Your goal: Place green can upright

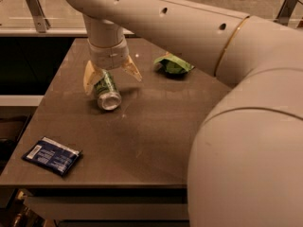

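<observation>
Tabletop (156, 126) bears green can (107, 91) lying under released end effector (113, 79); snack bag (173, 64), blue packet (52, 155) apart.

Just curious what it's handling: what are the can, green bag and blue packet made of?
The green can, lying between the fingers of the open hand, looks like thin metal: shiny silver end. The green bag seems soft crinkled film, visibly creased. The blue packet looks like flat printed plastic or foil; can't tell which.

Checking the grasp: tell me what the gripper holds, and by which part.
Nothing is held. The open gripper straddles the far end of the can, which lies on its side.
</observation>
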You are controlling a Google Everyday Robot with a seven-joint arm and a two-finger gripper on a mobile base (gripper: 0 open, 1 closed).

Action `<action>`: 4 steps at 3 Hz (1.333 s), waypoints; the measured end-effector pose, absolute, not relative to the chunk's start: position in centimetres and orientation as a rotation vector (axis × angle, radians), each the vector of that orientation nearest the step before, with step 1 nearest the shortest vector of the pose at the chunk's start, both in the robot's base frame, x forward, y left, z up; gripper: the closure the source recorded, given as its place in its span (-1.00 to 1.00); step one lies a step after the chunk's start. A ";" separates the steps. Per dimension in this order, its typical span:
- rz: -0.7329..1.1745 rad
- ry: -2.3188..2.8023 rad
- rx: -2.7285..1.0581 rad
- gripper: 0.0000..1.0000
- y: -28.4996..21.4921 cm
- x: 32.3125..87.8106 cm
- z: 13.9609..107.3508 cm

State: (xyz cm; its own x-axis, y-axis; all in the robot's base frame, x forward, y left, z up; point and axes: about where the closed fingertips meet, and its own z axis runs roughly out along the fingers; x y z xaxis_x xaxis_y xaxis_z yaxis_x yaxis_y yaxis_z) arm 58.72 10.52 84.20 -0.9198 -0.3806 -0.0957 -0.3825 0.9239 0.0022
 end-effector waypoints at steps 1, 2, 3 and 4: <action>0.044 2.978 -0.593 -0.17 10.7 58.9 83.9; 0.047 2.975 -0.593 0.28 10.8 59.0 83.9; 0.050 2.972 -0.593 0.77 10.9 59.0 83.8; 0.053 2.970 -0.594 1.00 11.0 59.1 83.7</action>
